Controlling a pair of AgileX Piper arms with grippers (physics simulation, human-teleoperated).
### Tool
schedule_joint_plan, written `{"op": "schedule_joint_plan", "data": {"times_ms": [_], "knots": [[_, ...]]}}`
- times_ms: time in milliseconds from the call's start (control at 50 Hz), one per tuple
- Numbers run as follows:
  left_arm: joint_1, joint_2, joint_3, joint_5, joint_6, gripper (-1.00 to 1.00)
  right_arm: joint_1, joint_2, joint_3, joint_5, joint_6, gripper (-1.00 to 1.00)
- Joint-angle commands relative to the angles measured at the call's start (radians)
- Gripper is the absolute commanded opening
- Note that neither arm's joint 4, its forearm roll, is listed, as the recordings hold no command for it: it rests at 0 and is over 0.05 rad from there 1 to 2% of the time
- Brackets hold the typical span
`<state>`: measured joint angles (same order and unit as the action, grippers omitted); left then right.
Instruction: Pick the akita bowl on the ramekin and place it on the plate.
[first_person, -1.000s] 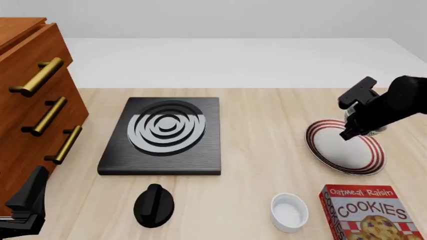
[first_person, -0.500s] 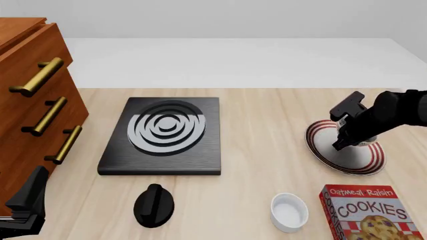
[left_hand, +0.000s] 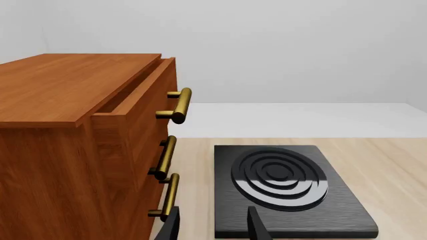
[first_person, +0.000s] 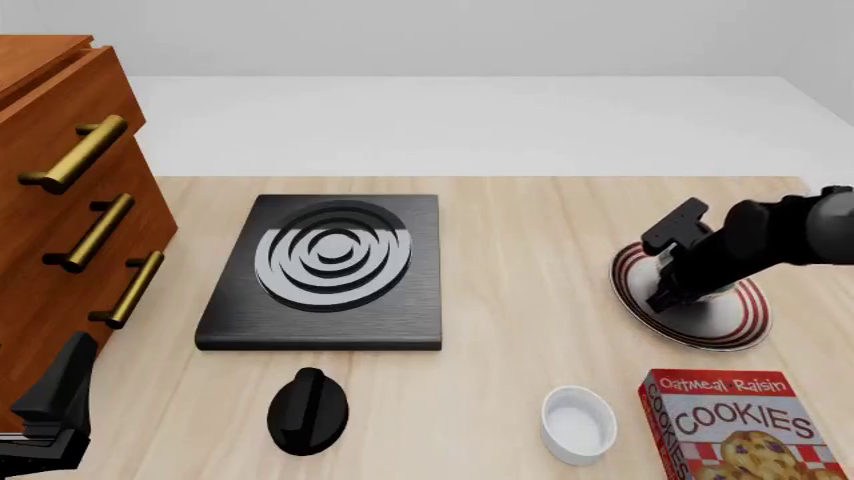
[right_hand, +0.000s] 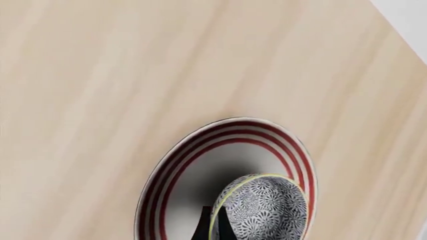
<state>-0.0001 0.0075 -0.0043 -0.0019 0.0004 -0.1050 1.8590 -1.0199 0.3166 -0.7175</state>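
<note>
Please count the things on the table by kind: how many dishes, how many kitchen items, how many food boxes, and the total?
Dishes: 3: akita bowl, plate, ramekin.
Kitchen items: 2: black stove burner, black knob.
Food boxes: 1: cookies box.
Total: 6.

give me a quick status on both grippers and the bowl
Right gripper shut on akita bowl rim, low over the plate. Left gripper open, idle by the drawers. Ramekin empty; nothing in the way.
</note>
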Motion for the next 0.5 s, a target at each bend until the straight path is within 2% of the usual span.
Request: {"op": "schedule_joint_plan", "data": {"times_ms": [20, 240, 260, 500], "knots": [[0.0, 0.0, 0.0, 0.0, 0.0, 1.0, 0.022, 0.021, 0.015, -0.024, 0.018, -1.0], [0.0, 0.0, 0.0, 0.0, 0.0, 1.0, 0.013, 0.017, 0.032, -0.031, 0.027, -1.0], [0.0, 0.0, 0.0, 0.0, 0.0, 1.0, 0.007, 0.013, 0.033, -0.033, 0.019, 1.0], [0.0, 0.0, 0.0, 0.0, 0.0, 1.0, -0.021, -0.006, 0.04, -0.031, 0.017, 1.0]]}}
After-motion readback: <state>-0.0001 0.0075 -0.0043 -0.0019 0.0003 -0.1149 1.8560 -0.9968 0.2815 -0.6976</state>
